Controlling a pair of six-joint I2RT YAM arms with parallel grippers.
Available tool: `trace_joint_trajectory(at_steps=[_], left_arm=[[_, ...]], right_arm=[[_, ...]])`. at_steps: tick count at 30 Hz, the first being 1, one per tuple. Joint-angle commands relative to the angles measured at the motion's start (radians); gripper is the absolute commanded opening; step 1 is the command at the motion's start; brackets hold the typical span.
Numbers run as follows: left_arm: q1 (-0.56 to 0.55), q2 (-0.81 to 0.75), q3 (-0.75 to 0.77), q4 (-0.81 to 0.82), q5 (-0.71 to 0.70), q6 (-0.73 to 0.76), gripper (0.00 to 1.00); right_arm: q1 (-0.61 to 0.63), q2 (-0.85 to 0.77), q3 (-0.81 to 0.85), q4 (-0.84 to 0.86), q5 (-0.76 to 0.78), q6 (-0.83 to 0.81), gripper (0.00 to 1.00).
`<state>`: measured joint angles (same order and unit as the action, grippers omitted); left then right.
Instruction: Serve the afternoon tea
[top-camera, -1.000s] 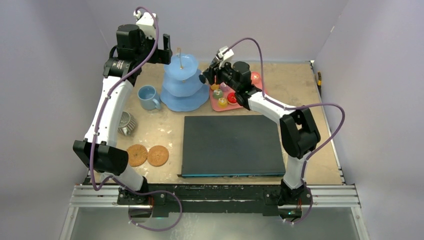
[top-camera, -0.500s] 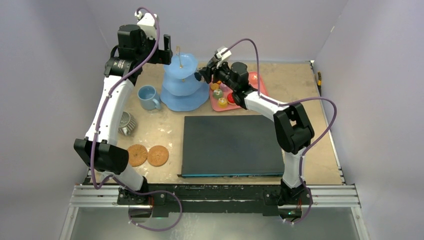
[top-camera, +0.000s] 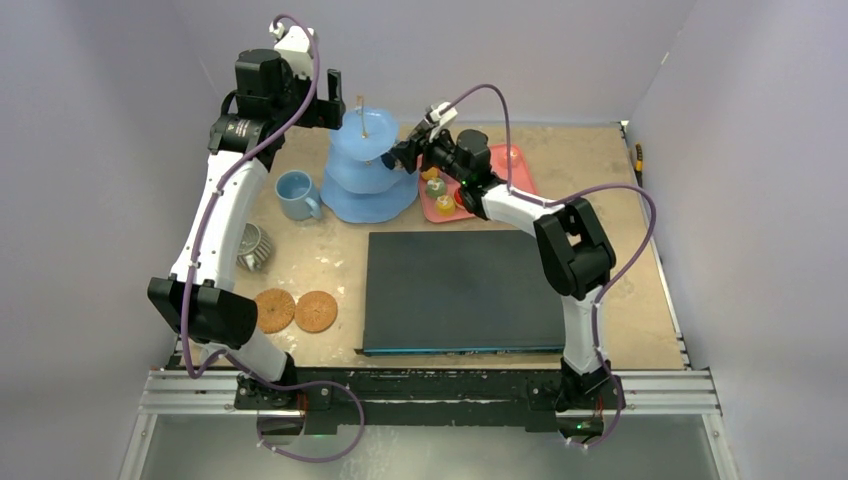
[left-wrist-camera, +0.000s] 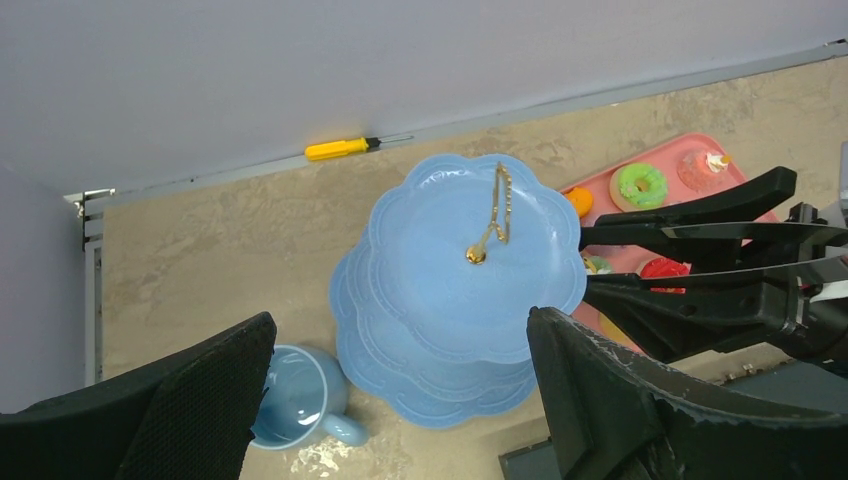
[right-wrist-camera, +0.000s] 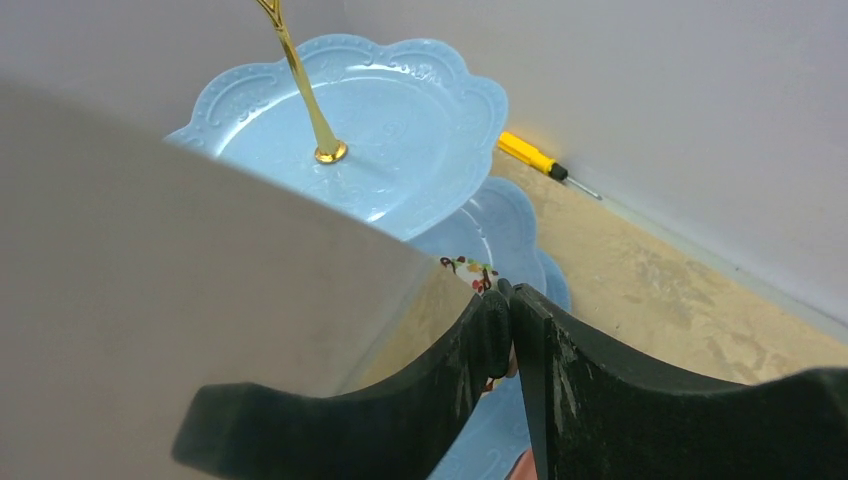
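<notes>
The light-blue three-tier stand (top-camera: 365, 165) (left-wrist-camera: 470, 290) (right-wrist-camera: 400, 110) stands at the back, and the light-blue mug (top-camera: 293, 193) (left-wrist-camera: 300, 400) sits to its left. My right gripper (top-camera: 430, 150) is partly open around black tongs (left-wrist-camera: 700, 250) (right-wrist-camera: 560, 370). The tongs' tips reach the stand's middle tier. A small sprinkled cake (right-wrist-camera: 468, 268) shows right at the tips; I cannot tell whether it is pinched. More cakes (top-camera: 437, 190) (left-wrist-camera: 640, 185) lie on the pink tray (top-camera: 505, 160). My left gripper (top-camera: 330, 100) (left-wrist-camera: 402, 330) hangs open and holds nothing, high over the stand and mug.
A dark rectangular board (top-camera: 460, 290) fills the table's middle. Two round cork coasters (top-camera: 295, 310) and a ribbed mug lie at the front left. A yellow screwdriver (left-wrist-camera: 340, 149) (right-wrist-camera: 530, 155) lies along the back wall. Walls close in on three sides.
My right arm has moved slightly left, keeping the tongs at the stand's right side. The left arm has stayed put.
</notes>
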<state>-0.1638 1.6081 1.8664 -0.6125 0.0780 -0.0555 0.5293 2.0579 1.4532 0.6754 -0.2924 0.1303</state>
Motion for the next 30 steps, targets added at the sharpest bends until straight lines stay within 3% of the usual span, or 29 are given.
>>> trace_joint_trajectory(at_steps=[1, 12, 18, 30], left_arm=[[0.007, -0.004, 0.012, 0.016, 0.000, 0.020, 0.96], [0.007, -0.004, 0.010, 0.015, 0.010, 0.011, 0.96], [0.007, -0.010, 0.008, 0.014, 0.009, 0.011, 0.96], [0.007, -0.021, -0.006, 0.004, 0.026, 0.009, 0.96]], right_arm=[[0.005, -0.016, 0.043, 0.092, -0.046, 0.037, 0.64], [0.004, -0.102, -0.020, 0.104, -0.060, 0.032, 0.77], [0.004, -0.143, -0.049, 0.078, -0.071, 0.029, 0.75], [-0.141, -0.411, -0.387, 0.037, 0.033, 0.012, 0.73]])
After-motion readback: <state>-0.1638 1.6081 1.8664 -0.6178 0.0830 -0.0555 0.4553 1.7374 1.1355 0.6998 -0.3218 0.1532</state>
